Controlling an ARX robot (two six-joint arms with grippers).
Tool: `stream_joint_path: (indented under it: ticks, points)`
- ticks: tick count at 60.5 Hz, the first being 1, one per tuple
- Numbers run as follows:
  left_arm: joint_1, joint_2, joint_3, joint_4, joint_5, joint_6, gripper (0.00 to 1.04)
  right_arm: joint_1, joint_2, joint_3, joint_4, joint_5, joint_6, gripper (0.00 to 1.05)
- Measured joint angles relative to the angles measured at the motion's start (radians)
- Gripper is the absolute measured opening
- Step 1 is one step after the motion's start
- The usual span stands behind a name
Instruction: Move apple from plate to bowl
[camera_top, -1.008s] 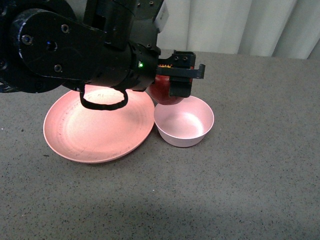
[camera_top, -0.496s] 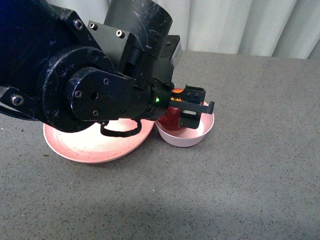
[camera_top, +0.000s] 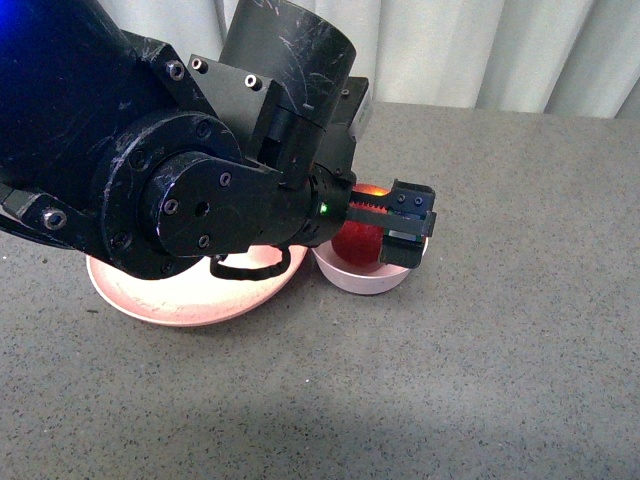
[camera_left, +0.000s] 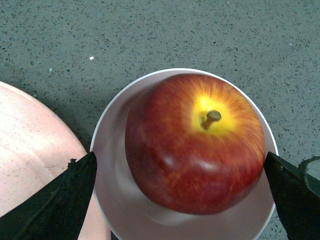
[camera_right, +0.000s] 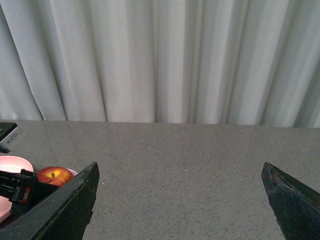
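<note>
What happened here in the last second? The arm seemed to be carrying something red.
The left pincer swung the apple over from the plate's side and lowered it into the bowl. It has since let go: its fingers now stand apart on either side, clear of the apple, which rests in the bowl. The plate and bowl kept their places on the table.

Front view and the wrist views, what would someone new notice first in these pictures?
The glossy red apple, yellow around its stem, sits in the small pale pink bowl and nearly fills it. The bulky black left arm dominates the front view, reaching over the salmon-pink plate, its jaws spread open on either side of the bowl, clear of the apple.
</note>
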Motion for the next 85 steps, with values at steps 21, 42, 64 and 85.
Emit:
stream_joint_path:
  ticks: [21,42,64,85]
  points:
    - [0.009,-0.124,-0.084,0.102,-0.059,-0.011,0.98,0.0,0.0,0.0,0.0,0.0,0.0,0.95]
    - [0.054,-0.327,-0.298,0.196,-0.179,-0.045,0.98,0.0,0.0,0.0,0.0,0.0,0.0,0.95]
    - [0.088,-0.378,-0.484,0.57,-0.395,0.061,0.82,0.0,0.0,0.0,0.0,-0.002,0.0,0.95]
    - [0.262,-0.661,-0.812,0.784,-0.281,0.148,0.22,0.0,0.0,0.0,0.0,-0.001,0.0,0.95]
